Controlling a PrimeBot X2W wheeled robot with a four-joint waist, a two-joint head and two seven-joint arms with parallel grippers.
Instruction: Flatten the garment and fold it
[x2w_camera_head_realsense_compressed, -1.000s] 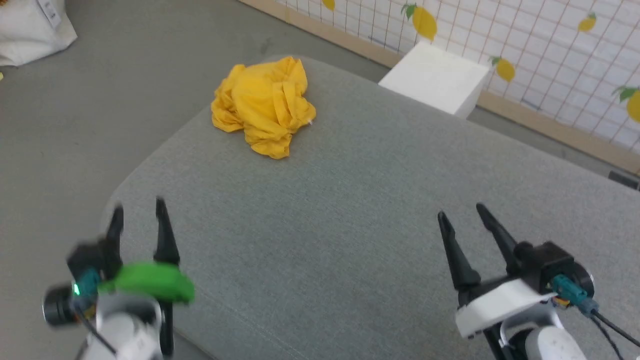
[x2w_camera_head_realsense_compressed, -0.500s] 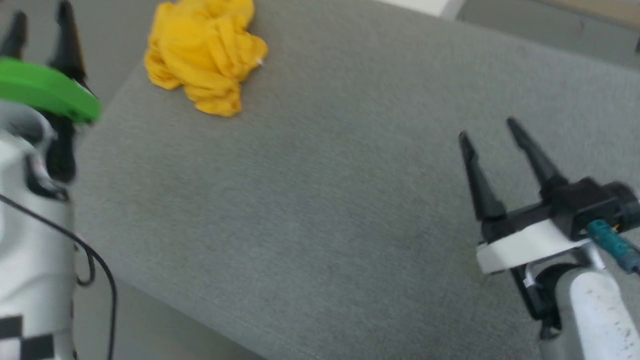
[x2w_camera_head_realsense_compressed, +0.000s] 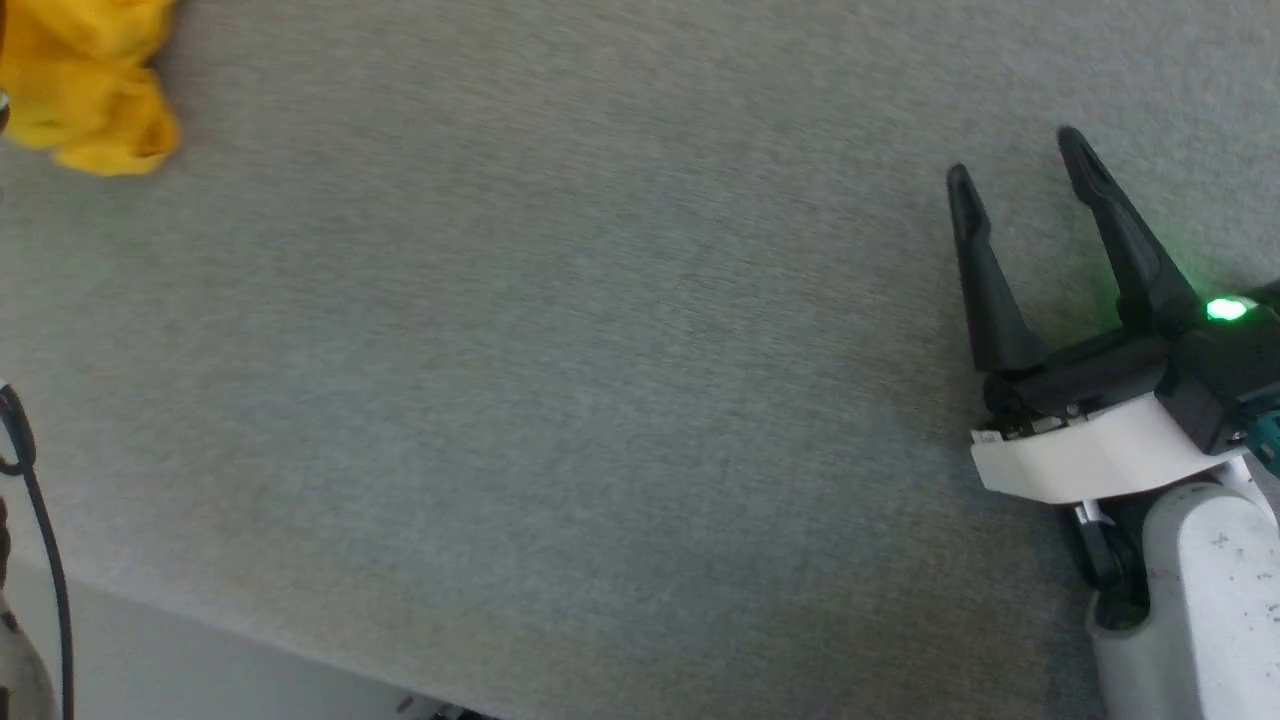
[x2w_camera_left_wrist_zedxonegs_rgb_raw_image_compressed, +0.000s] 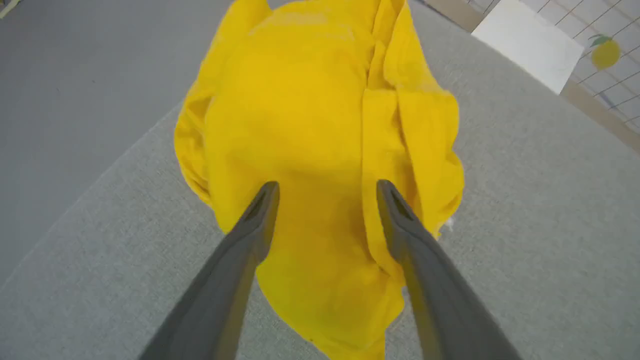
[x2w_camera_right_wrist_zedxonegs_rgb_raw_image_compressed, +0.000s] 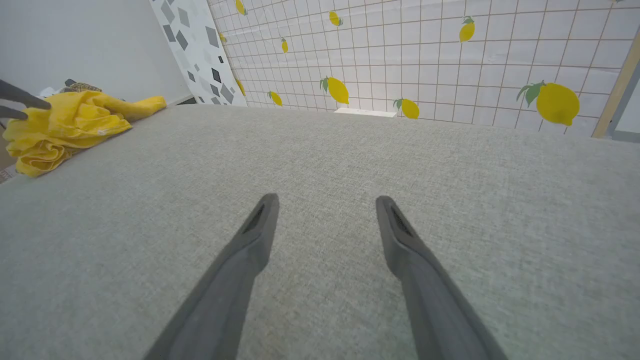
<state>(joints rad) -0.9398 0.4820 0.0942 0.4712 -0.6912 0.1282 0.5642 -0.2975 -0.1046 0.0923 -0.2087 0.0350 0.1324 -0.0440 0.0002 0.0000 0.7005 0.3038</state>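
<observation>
Head view: the garment (x2w_camera_head_realsense_compressed: 85, 90) lies crumpled at the upper left of the grey surface (x2w_camera_head_realsense_compressed: 550, 350), so nothing is flattened or folded yet. The right gripper (x2w_camera_head_realsense_compressed: 1015, 155) hovers wide open and empty, well apart from it. Left wrist view: the left gripper (x2w_camera_left_wrist_zedxonegs_rgb_raw_image_compressed: 326, 186), spread wide and holding nothing, points at the heap from close by. Grey floor (x2w_camera_left_wrist_zedxonegs_rgb_raw_image_compressed: 75, 75) and a white box (x2w_camera_left_wrist_zedxonegs_rgb_raw_image_compressed: 525, 37) lie beyond. Right wrist view: bare surface ahead, a lemon-print wall (x2w_camera_right_wrist_zedxonegs_rgb_raw_image_compressed: 450, 60) behind.
</observation>
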